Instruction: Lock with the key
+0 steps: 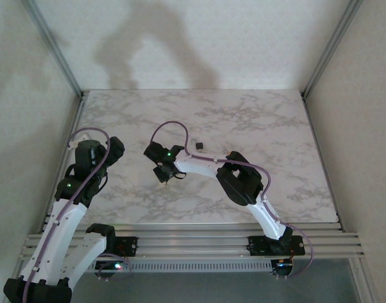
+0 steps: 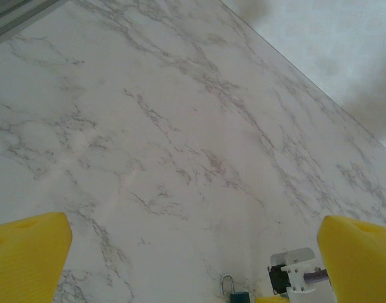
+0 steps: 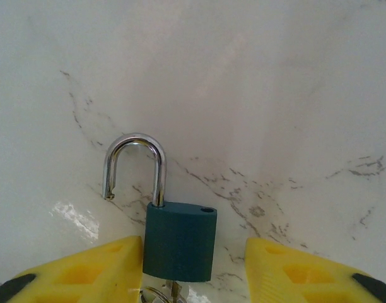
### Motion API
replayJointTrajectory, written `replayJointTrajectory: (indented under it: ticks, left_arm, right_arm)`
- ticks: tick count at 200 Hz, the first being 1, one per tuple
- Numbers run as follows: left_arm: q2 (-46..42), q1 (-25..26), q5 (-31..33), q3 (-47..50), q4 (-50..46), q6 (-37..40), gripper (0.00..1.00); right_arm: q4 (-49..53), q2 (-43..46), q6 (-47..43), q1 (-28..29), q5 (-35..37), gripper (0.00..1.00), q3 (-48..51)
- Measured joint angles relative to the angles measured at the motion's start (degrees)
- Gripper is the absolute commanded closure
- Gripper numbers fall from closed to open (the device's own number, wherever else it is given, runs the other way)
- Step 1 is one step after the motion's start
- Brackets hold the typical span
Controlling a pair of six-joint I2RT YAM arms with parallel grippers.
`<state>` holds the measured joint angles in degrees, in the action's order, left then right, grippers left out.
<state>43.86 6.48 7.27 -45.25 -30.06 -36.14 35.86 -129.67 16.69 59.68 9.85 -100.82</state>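
Observation:
A teal padlock (image 3: 180, 241) lies on the marble table (image 3: 275, 95), its silver shackle (image 3: 135, 165) unlatched and swung to the left of its hole. A key (image 3: 174, 291) with a ring sticks out of the lock's bottom. My right gripper (image 3: 193, 247) is open astride the lock body; the left finger touches its side and the right finger stands apart. In the left wrist view the padlock (image 2: 234, 294) shows at the bottom edge, ahead of my open, empty left gripper (image 2: 194, 222). From above, the right gripper (image 1: 163, 175) is mid-table and the left gripper (image 1: 113, 150) is to its left.
A small dark object (image 1: 198, 146) lies on the table just behind the right arm. Metal frame posts (image 1: 54, 47) and white walls close in the sides and back. The right arm's wrist block (image 2: 299, 273) sits next to the padlock in the left wrist view.

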Motion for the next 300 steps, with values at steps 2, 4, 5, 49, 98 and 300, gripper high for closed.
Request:
replayJointTrajectory:
  ticks: [2,4,5,49,98,300]
  left_arm:
    - [0.0,0.0,0.0,0.0,0.0,0.0,0.00]
    - [0.0,0.0,0.0,0.0,0.0,0.0,0.00]
    - [0.0,0.0,0.0,0.0,0.0,0.0,0.01]
    - [0.0,0.0,0.0,0.0,0.0,0.0,0.00]
    - [0.0,0.0,0.0,0.0,0.0,0.0,0.00]
    - [0.0,0.0,-0.7,0.0,0.1,0.2,0.00]
  right_arm:
    - [0.0,0.0,0.0,0.0,0.0,0.55,0.0]
    - [0.0,-0.1,0.0,0.0,0.0,0.55,-0.1]
    - [0.0,-0.1,0.0,0.0,0.0,0.55,-0.1]
    - [0.1,-0.5,0.0,0.0,0.0,0.58,-0.7]
    - [0.4,-1.1,0.0,0.3,0.2,0.63,-1.6]
    - [-2.2,0.7,-0.9,0.5,-0.3,0.75,1.6]
